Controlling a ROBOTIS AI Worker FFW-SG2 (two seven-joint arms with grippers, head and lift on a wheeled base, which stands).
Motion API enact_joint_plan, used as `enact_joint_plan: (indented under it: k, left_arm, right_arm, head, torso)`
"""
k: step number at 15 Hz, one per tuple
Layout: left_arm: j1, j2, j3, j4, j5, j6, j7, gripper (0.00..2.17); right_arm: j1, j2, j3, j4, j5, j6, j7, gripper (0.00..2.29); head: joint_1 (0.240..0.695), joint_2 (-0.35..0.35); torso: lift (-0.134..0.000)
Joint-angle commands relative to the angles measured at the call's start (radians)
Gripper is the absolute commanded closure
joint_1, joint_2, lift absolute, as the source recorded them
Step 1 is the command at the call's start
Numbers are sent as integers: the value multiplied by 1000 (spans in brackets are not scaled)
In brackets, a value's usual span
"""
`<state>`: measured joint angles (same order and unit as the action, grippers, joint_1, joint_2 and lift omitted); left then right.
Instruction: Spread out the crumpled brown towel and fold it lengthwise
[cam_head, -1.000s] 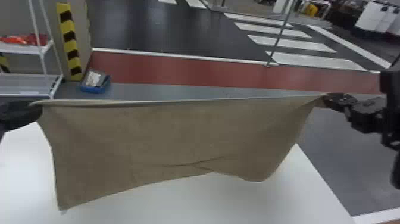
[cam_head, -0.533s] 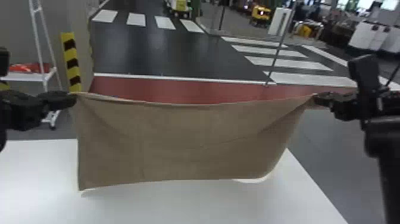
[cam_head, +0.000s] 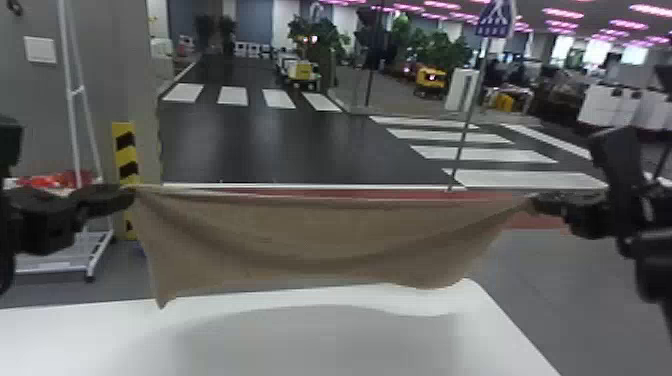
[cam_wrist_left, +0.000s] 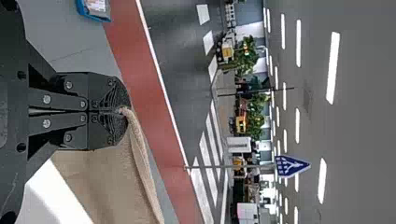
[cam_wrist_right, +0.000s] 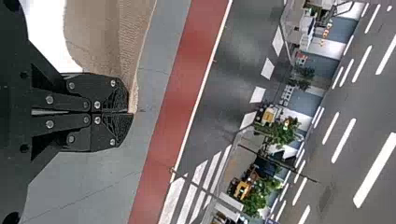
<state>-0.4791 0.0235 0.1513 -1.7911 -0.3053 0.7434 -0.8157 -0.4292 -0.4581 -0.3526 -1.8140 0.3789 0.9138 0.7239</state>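
Observation:
The brown towel (cam_head: 320, 240) hangs stretched between both grippers above the white table, its top edge sagging slightly and its lower edge uneven. My left gripper (cam_head: 131, 192) pinches the upper left corner; in the left wrist view the same gripper (cam_wrist_left: 122, 111) is closed on the towel's edge (cam_wrist_left: 144, 172). At the upper right corner is my right gripper (cam_head: 536, 200). The right wrist view has this gripper (cam_wrist_right: 130, 112) shut with the towel (cam_wrist_right: 102, 42) caught at its fingertips.
The white table (cam_head: 320, 345) spans the foreground below the towel, with its right edge running diagonally. A white wheeled rack (cam_head: 65, 265) with red items stands behind the left arm. A signpost (cam_head: 467, 120) rises beyond the table.
The head view has tilted upward, showing more of the room. The towel, held at both corners throughout, now bows in the middle, and its lower edge has swung away from me.

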Motion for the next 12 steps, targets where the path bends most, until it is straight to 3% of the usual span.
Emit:
enact_joint_plan:
  k: [1,4,5,9,10,12]
  left_arm:
    - [212,18,47,-163,22,-20,-14,1622]
    - [462,18,117,-309,63,-146,-37,1622]
    - [553,16,140,-333,71,-250,-45,1622]
    - [787,4,225,-326,138,-542,-60,1622]
    - [815,6,238,-312,137,-566,-62,1622]
    - [841,9,257,-269,129,-640,-89,1622]
  right_arm:
    - [267,-10,-129,-169,-107,-55,16,1204]
    - [552,41,-279,-312,-201,-261,49,1204]
    - [636,55,-316,-338,-230,-325,54,1204]
    - [856,111,-362,-363,-293,-571,81,1204]
    - [883,111,-358,-360,-295,-589,83,1204]
    - [903,127,-345,-349,-284,-638,98,1207]
  head:
    - [369,-271]
    - [468,-281]
    - [537,-278]
    - [657,-285]
    - [695,-278]
    - [695,-266]
  torso:
    - [-124]
    - [-124]
    - [-124]
    - [-124]
    - [-124]
    - [-124]
